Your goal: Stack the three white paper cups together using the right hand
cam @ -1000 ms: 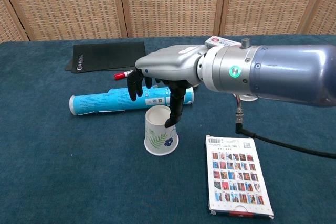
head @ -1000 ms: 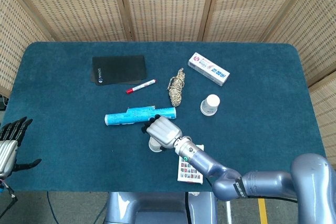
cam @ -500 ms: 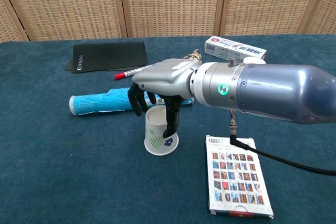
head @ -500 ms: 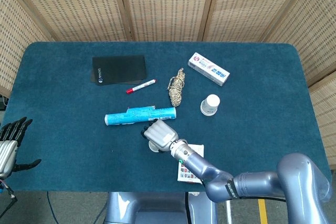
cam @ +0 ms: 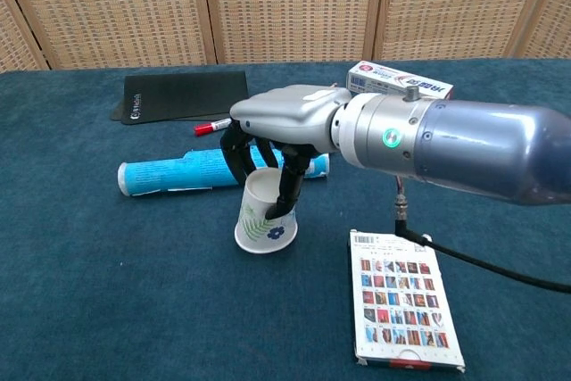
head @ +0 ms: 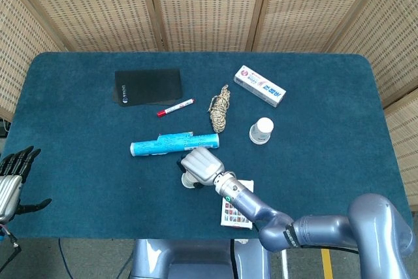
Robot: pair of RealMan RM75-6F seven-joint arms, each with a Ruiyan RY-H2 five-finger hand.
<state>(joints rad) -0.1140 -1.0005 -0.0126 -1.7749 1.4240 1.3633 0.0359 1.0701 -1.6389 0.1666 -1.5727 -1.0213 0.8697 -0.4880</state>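
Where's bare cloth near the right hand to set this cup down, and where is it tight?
Bare cloth lies left of the paper cup, in front of the blue tube, and along the table's right side past the second cup. It is tight around the right hand: tube behind, card sheet to the right, rope bundle beyond.

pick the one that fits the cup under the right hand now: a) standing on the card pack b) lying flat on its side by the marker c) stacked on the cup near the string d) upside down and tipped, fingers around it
d: in the chest view the right hand has its fingers around the paper cup, which is upside down, wide rim lowest, and leaning off vertical.
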